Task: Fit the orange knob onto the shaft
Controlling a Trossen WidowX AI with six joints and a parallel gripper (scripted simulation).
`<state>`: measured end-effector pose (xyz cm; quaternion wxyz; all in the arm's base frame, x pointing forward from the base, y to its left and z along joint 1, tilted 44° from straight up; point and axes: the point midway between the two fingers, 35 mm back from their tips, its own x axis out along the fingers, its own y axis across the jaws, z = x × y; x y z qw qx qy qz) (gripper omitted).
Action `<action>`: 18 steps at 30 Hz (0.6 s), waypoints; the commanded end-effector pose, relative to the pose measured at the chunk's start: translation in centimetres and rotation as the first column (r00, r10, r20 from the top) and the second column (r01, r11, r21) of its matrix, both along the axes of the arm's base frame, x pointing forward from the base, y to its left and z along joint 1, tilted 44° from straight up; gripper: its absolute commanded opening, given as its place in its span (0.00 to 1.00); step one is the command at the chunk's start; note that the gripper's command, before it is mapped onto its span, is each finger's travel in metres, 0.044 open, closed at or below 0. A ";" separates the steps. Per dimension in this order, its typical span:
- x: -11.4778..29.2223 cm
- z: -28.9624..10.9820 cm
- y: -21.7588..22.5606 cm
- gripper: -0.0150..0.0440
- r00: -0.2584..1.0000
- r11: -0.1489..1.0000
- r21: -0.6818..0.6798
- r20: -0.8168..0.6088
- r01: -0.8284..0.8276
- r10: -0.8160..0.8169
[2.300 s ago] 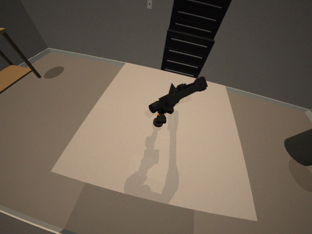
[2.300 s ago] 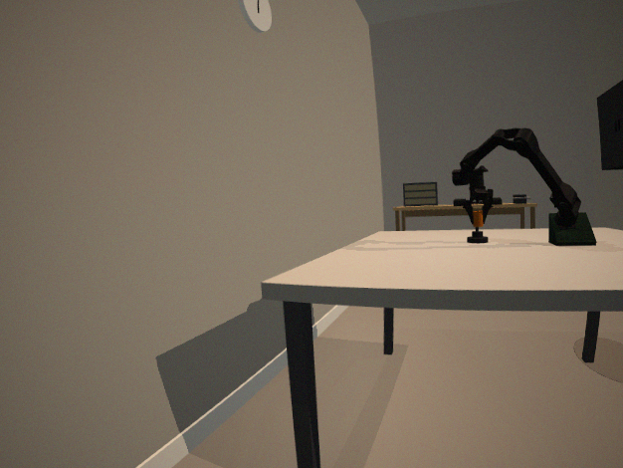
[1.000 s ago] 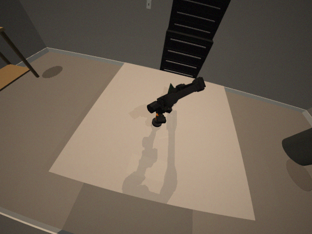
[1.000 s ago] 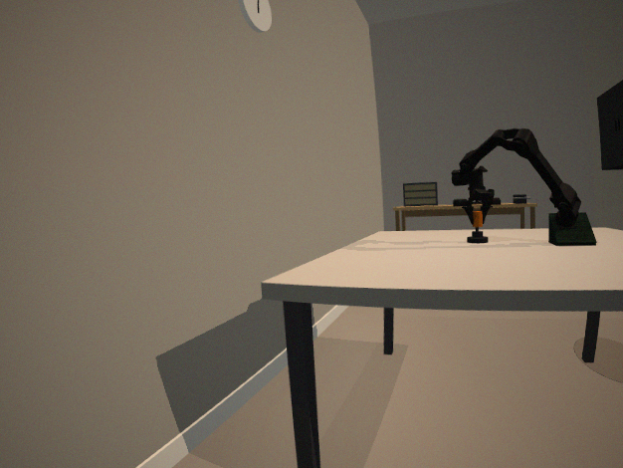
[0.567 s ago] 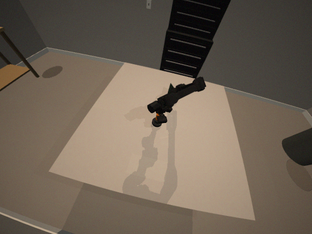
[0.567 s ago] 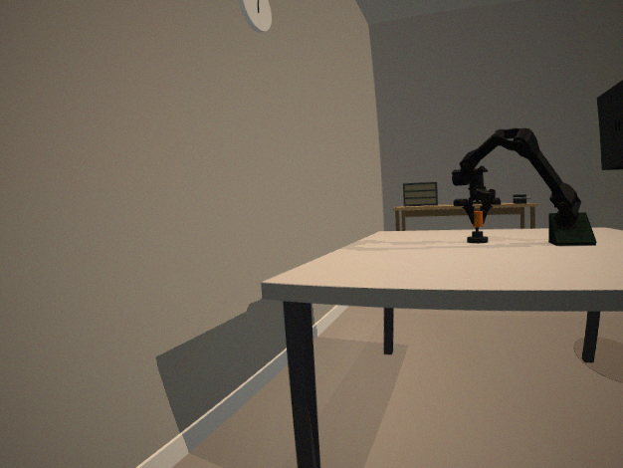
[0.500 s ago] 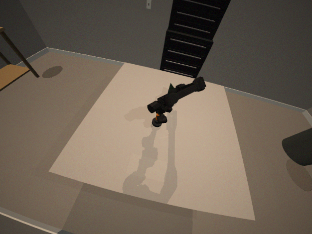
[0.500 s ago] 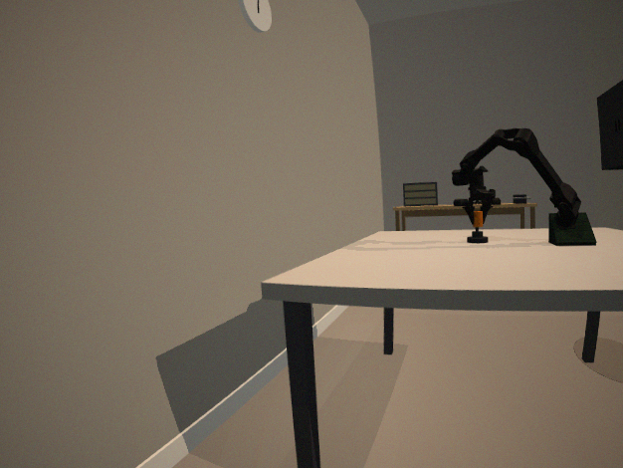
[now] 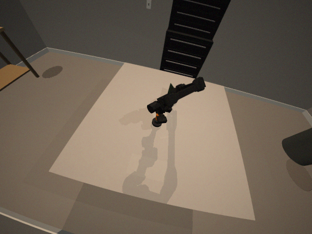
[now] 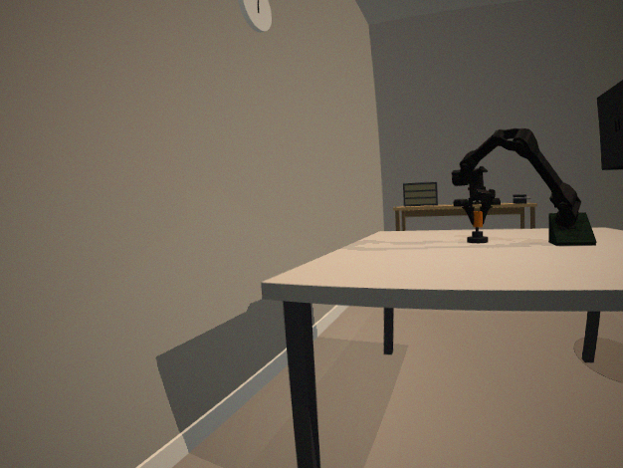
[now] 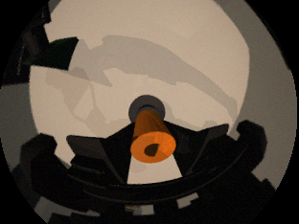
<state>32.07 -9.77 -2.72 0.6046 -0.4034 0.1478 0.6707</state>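
Note:
My gripper (image 9: 158,116) (image 10: 478,215) (image 11: 149,123) is shut on the orange knob (image 9: 157,115) (image 10: 478,217) (image 11: 152,137) and holds it upright. The knob hangs right over the round dark pedestal (image 9: 157,122) (image 10: 477,238) (image 11: 148,106) on the table. In the exterior view the knob's lower end stands a little above the pedestal, with the dark shaft (image 10: 477,230) showing below it. In the wrist view the knob's top shows a dark D-shaped hole, and the pedestal peeks out behind the knob. The shaft's flat side is hidden.
The pale table (image 9: 201,163) (image 10: 427,272) carries the arm's green base (image 10: 571,235) at its back edge. A black shelf unit (image 9: 191,37) stands behind the table. A wooden bench (image 10: 463,207) with boxes stands far off by the wall.

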 end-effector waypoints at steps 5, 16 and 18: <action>0.2 0.0 0.1 0.25 1.000 1.000 -0.003 0.008 -0.001 0.001; 0.1 -0.1 0.1 0.25 1.000 1.000 -0.003 0.008 -0.001 0.001; 0.0 -0.1 0.1 0.25 1.000 1.000 -0.003 0.008 -0.001 0.001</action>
